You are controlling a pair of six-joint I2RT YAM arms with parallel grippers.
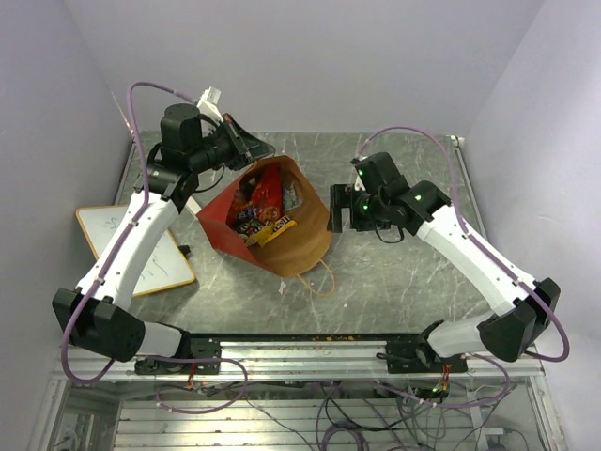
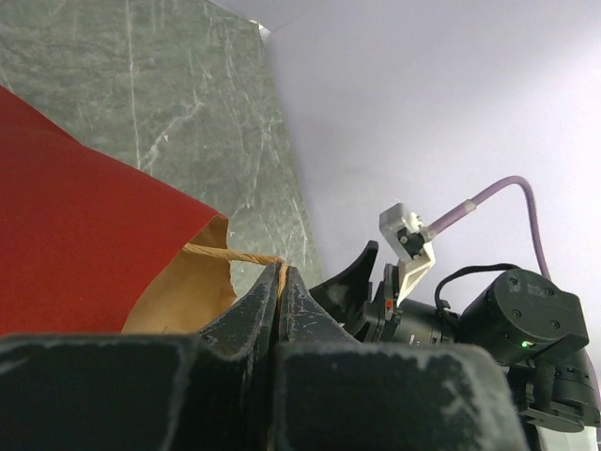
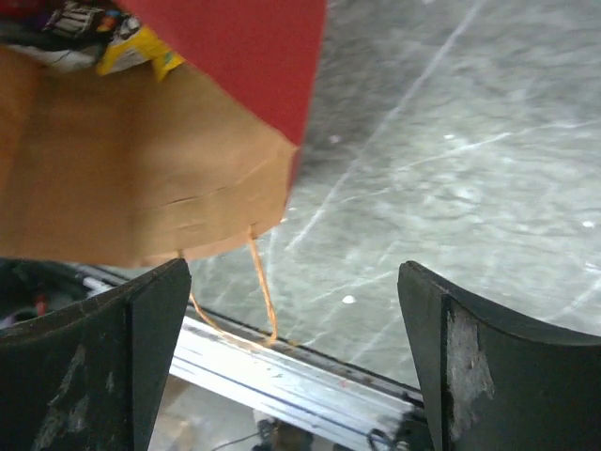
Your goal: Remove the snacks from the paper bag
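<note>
The paper bag (image 1: 302, 246), brown with red panels, lies tilted in the middle of the table with its mouth open upward. Inside it I see the snacks: a red chip bag (image 1: 269, 186), a yellow packet (image 1: 275, 231) and small dark packets (image 1: 248, 222). My left gripper (image 1: 246, 147) is at the bag's far rim, shut on the thin looped handle (image 2: 230, 254), with the red panel (image 2: 84, 225) just beside it. My right gripper (image 1: 336, 209) stands open just right of the bag, nothing between its fingers. In the right wrist view the bag's brown wall (image 3: 141, 188), its other handle loop (image 3: 266, 296) and a yellow packet (image 3: 136, 52) show.
A wood-framed whiteboard (image 1: 155, 268) lies at the left under my left arm, a small white stick (image 1: 185, 250) by its edge. A metal rail (image 1: 310, 346) runs along the table's near edge. Walls close in behind and on both sides.
</note>
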